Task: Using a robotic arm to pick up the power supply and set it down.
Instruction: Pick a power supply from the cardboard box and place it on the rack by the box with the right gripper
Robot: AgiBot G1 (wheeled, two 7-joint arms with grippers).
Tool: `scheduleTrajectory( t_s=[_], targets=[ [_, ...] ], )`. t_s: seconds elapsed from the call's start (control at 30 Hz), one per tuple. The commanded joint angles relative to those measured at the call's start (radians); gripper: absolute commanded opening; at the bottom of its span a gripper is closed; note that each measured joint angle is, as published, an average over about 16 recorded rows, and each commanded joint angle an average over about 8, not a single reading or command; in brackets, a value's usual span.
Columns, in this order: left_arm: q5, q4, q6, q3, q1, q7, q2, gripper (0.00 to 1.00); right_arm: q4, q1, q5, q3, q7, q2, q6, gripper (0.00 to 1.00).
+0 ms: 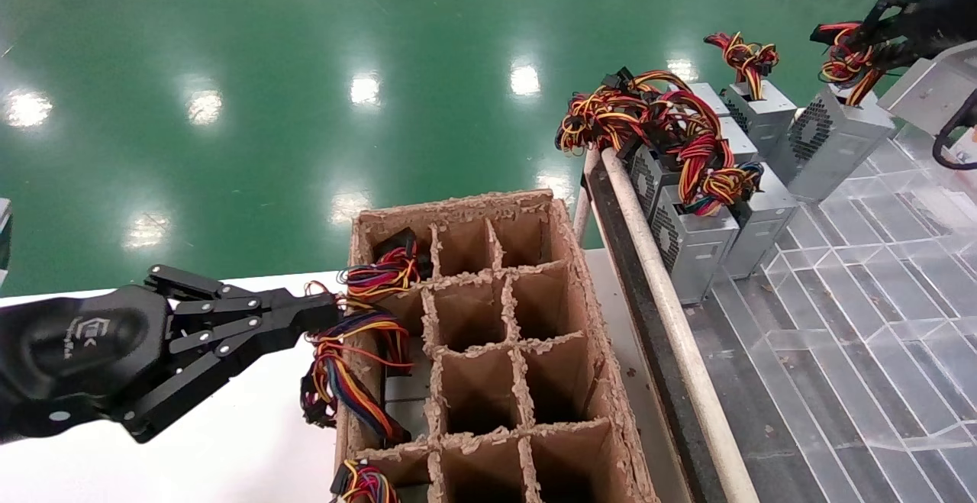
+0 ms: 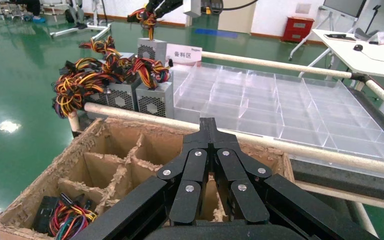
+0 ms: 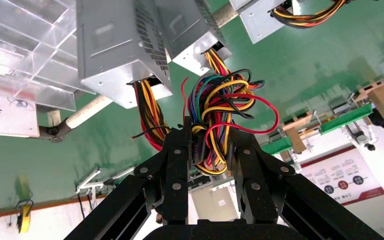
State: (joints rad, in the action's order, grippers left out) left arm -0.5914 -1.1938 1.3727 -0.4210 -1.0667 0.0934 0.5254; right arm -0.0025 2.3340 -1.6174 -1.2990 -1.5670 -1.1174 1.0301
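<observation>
Two grippers are in view. The right gripper, at the far right edge of the head view, is clenched on the wire bundle of a power supply; the right wrist view shows the wires pinched between its fingers. That grey box stands on the far right of a clear tray, just beside the other supplies grouped at the tray's far left corner. It leans a little, vent grille facing left, its long axis running up toward the gripper. Whether it rests on the tray or hangs just clear is hard to tell.

The box lies directly below the right gripper, joined to it only by the wires, so the coming move appears to turn on that vertical line: lower and release. The left arm is the nearer one by far.

The left gripper hovers at the near left, fingers closed together and holding nothing, its tip at the left edge of a cardboard grid box, close to loose wires there.

The right arm is mostly cut off by the frame, and the box's base is not clearly seen.
</observation>
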Motion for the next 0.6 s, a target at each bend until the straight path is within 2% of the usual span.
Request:
scheduleTrajectory(
  t_s=[0.03, 0.3, 0.6],
  targets=[
    [0.0, 0.0, 0.0, 0.0, 0.0, 0.0, 0.0, 0.0, 0.001, 0.003, 0.001, 0.001, 0.0, 0.0, 0.006, 0.0],
    [0.0, 0.0, 0.0, 0.0, 0.0, 0.0, 0.0, 0.0, 0.001, 0.009, 0.002, 0.002, 0.002, 0.0, 0.049, 0.0],
    [0.0, 0.0, 0.0, 0.0, 0.0, 0.0, 0.0, 0.0, -0.004, -0.02, 0.005, 0.003, 0.012, 0.0, -0.009, 0.0]
  ],
)
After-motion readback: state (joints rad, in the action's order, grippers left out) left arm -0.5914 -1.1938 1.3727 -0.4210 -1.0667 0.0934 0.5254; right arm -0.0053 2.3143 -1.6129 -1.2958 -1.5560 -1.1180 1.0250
